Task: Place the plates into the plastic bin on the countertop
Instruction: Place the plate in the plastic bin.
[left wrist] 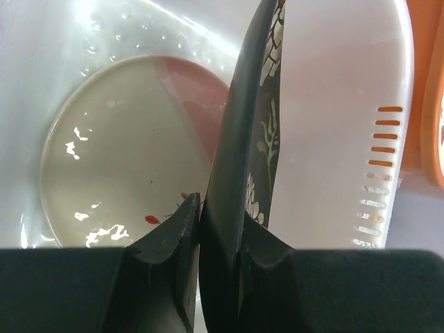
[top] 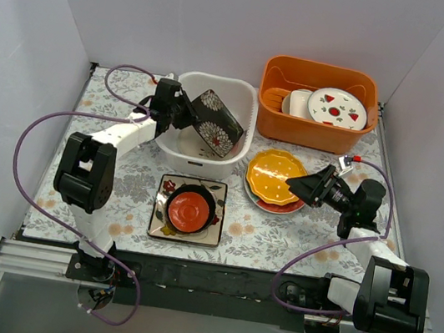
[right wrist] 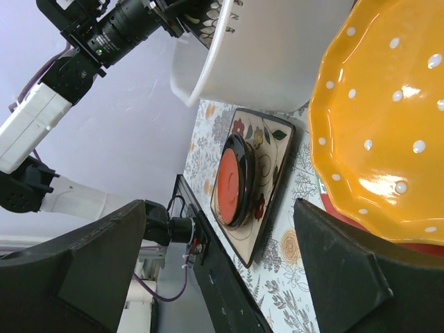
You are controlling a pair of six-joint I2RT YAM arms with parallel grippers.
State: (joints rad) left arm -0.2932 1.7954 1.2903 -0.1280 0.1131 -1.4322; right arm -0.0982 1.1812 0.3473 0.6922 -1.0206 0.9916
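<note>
My left gripper (top: 183,112) (left wrist: 222,225) is shut on the edge of the black square plate with white flowers (top: 217,123) (left wrist: 251,125). It holds that plate tilted on edge inside the white plastic bin (top: 175,152) (left wrist: 333,104). A pale round plate (left wrist: 125,152) lies on the bin's floor. My right gripper (top: 293,183) (right wrist: 220,207) stands open beside the yellow plate (top: 274,175) (right wrist: 378,118), which rests on a white-and-red plate (top: 281,207). A small red plate (top: 187,209) (right wrist: 232,177) sits in a dark round plate (top: 210,199) on the white square flowered plate (top: 160,226) (right wrist: 269,136).
An orange tub (top: 313,126) (left wrist: 436,104) stands at the back right, holding a white round plate with red fruit marks (top: 338,107) and a white cup (top: 299,103). Purple cables loop beside both arms. The countertop's black front edge (top: 213,277) runs along the near side.
</note>
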